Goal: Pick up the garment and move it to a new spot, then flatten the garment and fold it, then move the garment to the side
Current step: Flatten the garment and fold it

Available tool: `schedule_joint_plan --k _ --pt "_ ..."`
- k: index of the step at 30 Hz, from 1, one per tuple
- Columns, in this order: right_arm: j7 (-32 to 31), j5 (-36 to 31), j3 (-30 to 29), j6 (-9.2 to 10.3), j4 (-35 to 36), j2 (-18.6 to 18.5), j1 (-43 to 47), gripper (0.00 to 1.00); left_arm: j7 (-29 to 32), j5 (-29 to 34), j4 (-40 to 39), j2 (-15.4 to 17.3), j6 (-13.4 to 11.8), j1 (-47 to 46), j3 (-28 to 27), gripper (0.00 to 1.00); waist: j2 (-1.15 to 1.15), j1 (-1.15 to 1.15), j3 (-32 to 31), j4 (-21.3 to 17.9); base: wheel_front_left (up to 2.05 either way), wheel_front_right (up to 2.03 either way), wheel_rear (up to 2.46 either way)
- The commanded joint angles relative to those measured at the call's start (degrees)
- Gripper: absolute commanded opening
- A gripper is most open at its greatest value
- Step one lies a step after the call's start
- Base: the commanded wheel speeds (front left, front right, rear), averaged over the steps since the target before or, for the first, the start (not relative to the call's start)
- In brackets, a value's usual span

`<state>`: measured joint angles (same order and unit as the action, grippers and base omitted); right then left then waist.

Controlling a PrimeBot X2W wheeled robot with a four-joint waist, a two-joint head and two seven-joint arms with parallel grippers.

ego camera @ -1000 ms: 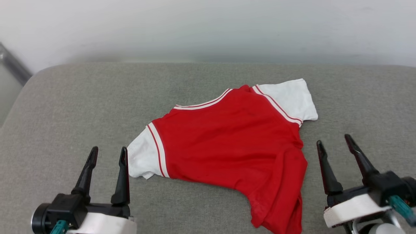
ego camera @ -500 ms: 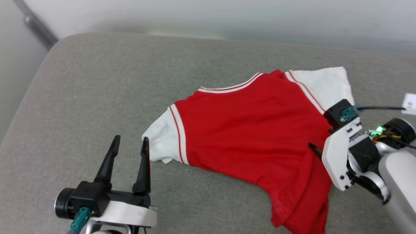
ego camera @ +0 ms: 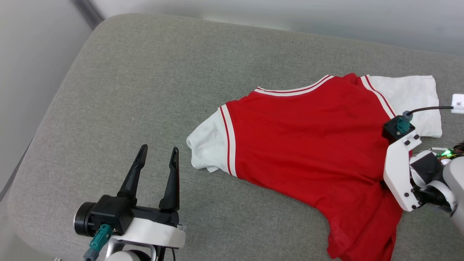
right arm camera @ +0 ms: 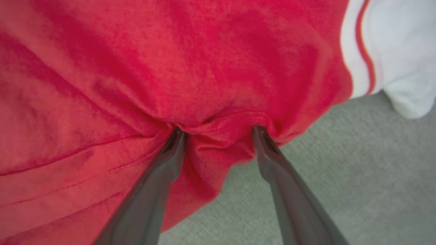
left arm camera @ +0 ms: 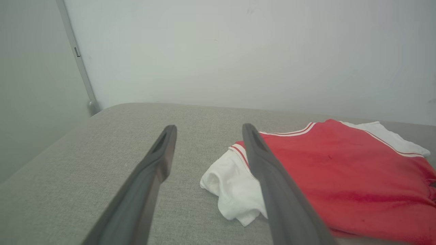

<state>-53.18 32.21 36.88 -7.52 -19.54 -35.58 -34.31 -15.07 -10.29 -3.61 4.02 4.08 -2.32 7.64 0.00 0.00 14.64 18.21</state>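
- The garment (ego camera: 308,145) runs off the head view's bottom edge, its hem cut off.
- The right gripper (right arm camera: 218,131) has its 2 tips sunk into red folds, their ends hidden.

I am holding my left hand (left arm camera: 208,127) over the grey cushion (left arm camera: 112,146), its two dark fingers (left arm camera: 158,160) standing wide apart with nothing between them. The garment (left arm camera: 340,170) is lying on the cushion, its red body spreading fairly flat with soft wrinkles. A white sleeve (left arm camera: 228,190) is bunching at the garment's left end, and one of my fingers is crossing in front of it; I cannot tell whether they are touching. The other white sleeve (left arm camera: 385,136) is resting at the garment's far side. A pale wall (left arm camera: 238,51) is rising behind the garment, with a grey strip (left arm camera: 80,64) running down it well to the garment's left.
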Motion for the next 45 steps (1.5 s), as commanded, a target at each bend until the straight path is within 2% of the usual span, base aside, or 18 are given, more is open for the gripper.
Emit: schedule_joint_plan --k 1,2,7,14,23,29,36,37,38,41,45 --pt "-0.33 1.07 1.81 0.06 -3.06 0.02 3.39 0.49 -0.15 0.19 0.16 -0.24 0.39 -0.27 -0.19 1.00 0.00 0.00 0.00 0.29 0.00 0.00 0.00" --pt "-0.19 1.71 2.00 0.05 -3.65 -0.18 4.22 0.00 -0.15 0.25 0.29 -0.31 0.44 -0.18 -0.39 1.00 0.00 0.00 -0.09 0.31 0.00 0.00 0.00" --pt "1.29 3.60 2.28 0.06 -4.82 -2.00 6.11 0.00 -0.15 0.52 0.81 -0.57 0.86 0.47 -1.93 1.00 0.00 0.00 -1.77 -0.60 0.00 0.00 0.00" --pt "2.97 6.21 1.11 0.06 -2.96 -2.74 8.66 0.00 -0.15 1.02 1.21 -0.69 1.39 2.07 -3.74 1.00 0.00 0.00 -5.34 -4.22 0.00 0.00 0.00" --pt "6.41 7.44 -5.48 0.05 3.94 -2.25 19.25 0.00 -0.15 1.60 1.83 -0.72 2.24 4.37 -5.32 1.00 0.00 0.00 -8.64 -9.08 0.00 0.00 0.00" --pt "8.46 3.18 -11.75 0.04 10.28 0.29 29.10 0.00 -0.15 0.78 3.16 -0.74 2.59 5.45 -5.64 1.00 0.00 0.00 -9.10 -11.86 0.00 0.00 0.00" --pt "10.54 -3.80 -19.47 0.04 14.71 7.48 36.43 0.00 -0.15 0.25 4.30 -0.43 2.84 4.93 -6.73 1.00 0.00 0.00 -8.71 -14.34 0.00 0.00 0.00" --pt "11.74 -5.22 -20.81 0.04 15.22 8.49 36.36 0.34 -0.15 0.17 4.37 -0.47 2.88 4.69 -6.84 1.00 0.00 0.00 -8.68 -14.62 0.00 0.00 0.00" --pt "12.72 -6.24 -22.01 0.06 15.46 9.52 36.12 1.00 -0.15 0.38 4.33 -0.36 2.89 4.43 -6.97 1.00 0.00 0.00 -8.70 -14.94 0.00 0.00 0.00" --pt "15.52 -7.81 -23.60 0.04 17.01 12.07 34.77 1.00 -0.15 1.02 4.09 -0.13 2.92 3.89 -7.45 1.00 0.00 0.00 -8.73 -15.68 0.00 0.00 0.00" --pt "23.34 -8.63 -26.08 0.04 20.26 13.78 32.09 1.00 -0.15 0.97 4.20 -0.05 3.00 3.32 -8.17 1.00 0.00 0.00 -8.85 -16.38 0.00 0.00 0.00"
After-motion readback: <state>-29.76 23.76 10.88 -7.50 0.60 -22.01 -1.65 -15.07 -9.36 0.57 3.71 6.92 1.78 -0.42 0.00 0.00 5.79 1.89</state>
